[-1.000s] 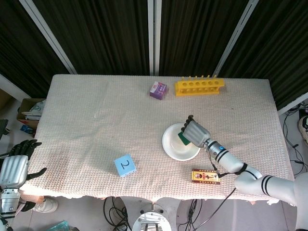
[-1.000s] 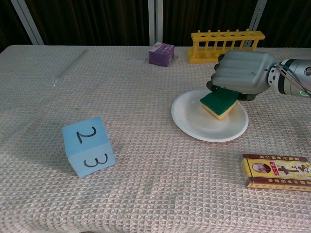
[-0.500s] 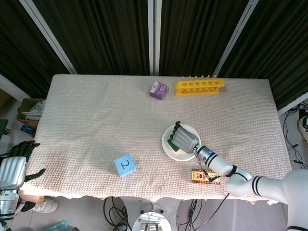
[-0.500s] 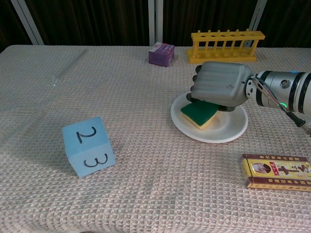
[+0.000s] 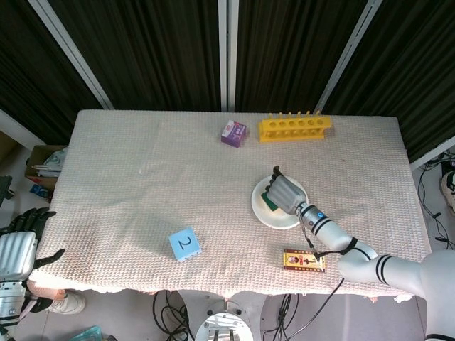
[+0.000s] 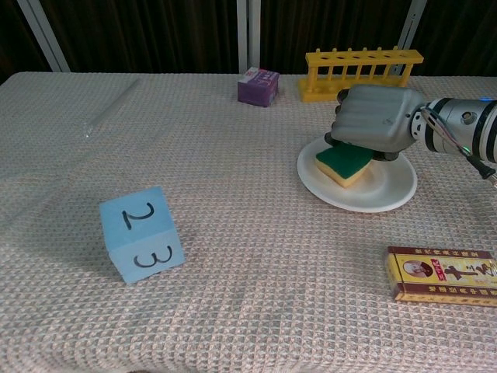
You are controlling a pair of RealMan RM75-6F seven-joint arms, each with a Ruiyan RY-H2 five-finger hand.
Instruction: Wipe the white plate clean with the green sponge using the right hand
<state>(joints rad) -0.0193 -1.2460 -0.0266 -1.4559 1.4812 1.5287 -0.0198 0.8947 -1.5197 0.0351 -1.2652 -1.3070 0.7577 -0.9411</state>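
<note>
Far down at the lower left edge of the head view, the left hand [image 5: 20,245] hangs off the table [image 5: 142,163], fingers spread and holding nothing; it does not appear in the chest view; a blue cube [image 6: 142,233] marked 2 and 3 sits left of centre in the chest view, well apart from everything else; toward the top centre stands a small purple box [image 6: 258,85], and just to its right a yellow test-tube rack [image 6: 363,71] at the table's far edge; right of centre lies the white plate [image 6: 384,194], with the green sponge [image 6: 343,163], yellow on its underside, resting on the plate's left part; the right hand [image 6: 378,118] covers the sponge from above, fingers curled down over its far side and gripping it; at the lower right of the frame, a red and gold flat box [image 6: 444,275] lies near the plate but not touching it.
</note>
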